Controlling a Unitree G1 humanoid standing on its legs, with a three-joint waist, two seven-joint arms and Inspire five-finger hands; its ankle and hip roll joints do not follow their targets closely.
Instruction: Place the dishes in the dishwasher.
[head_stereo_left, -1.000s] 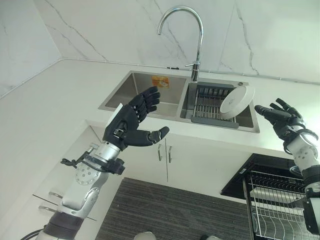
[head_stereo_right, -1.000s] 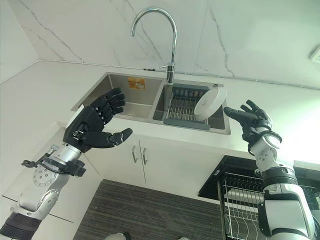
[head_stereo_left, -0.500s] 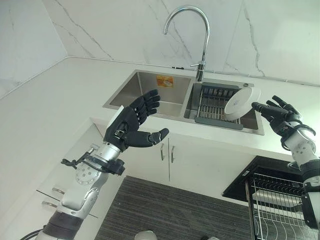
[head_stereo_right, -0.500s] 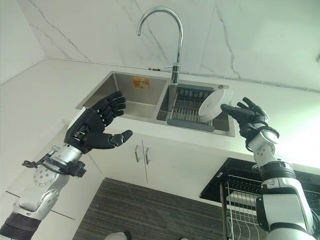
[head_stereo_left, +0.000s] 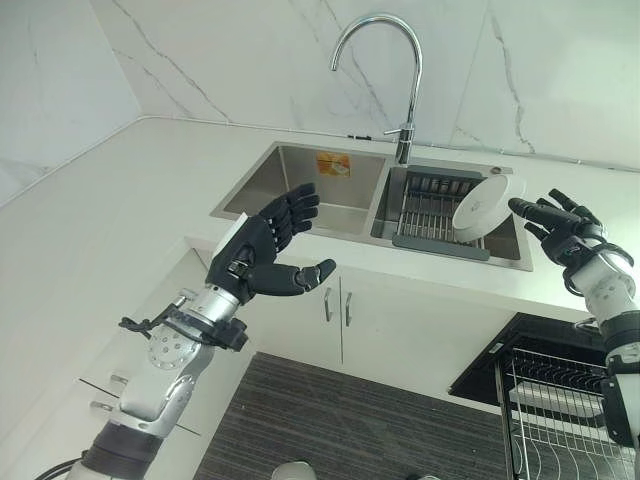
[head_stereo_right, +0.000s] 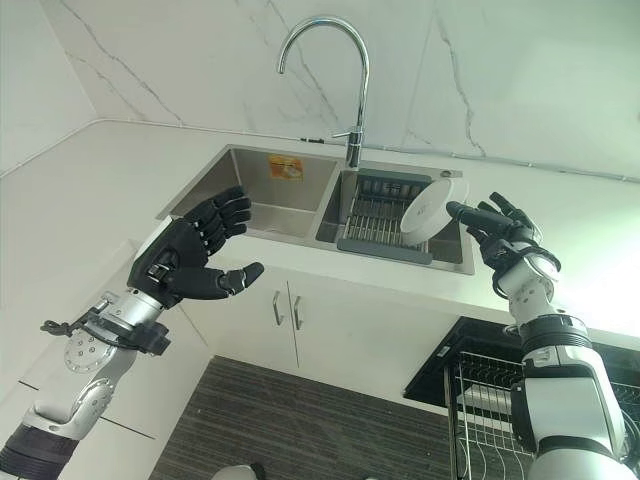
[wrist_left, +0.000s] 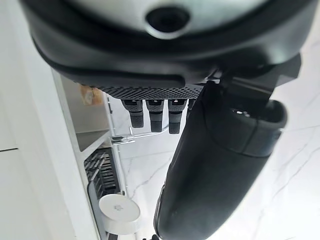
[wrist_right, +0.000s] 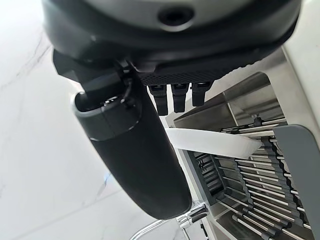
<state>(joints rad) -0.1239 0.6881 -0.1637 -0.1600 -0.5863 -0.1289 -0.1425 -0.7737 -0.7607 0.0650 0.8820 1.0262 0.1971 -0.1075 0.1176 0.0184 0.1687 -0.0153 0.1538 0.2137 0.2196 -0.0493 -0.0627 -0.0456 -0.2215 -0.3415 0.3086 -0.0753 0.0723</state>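
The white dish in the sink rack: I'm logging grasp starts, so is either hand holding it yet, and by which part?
Nothing is held. The right hand is open, fingers reaching toward the white dish rim. The left hand is open.

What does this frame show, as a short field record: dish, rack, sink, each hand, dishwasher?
dish: white plate, standing tilted on its edge at the right end of the drying rack
rack: dark drying rack set in the sink's right basin
sink: steel double sink under a curved tap
right hand: open, fingers stretched toward the plate's rim, no grip
left hand: open, raised before the left basin, holding nothing
dishwasher: open wire basket at lower right
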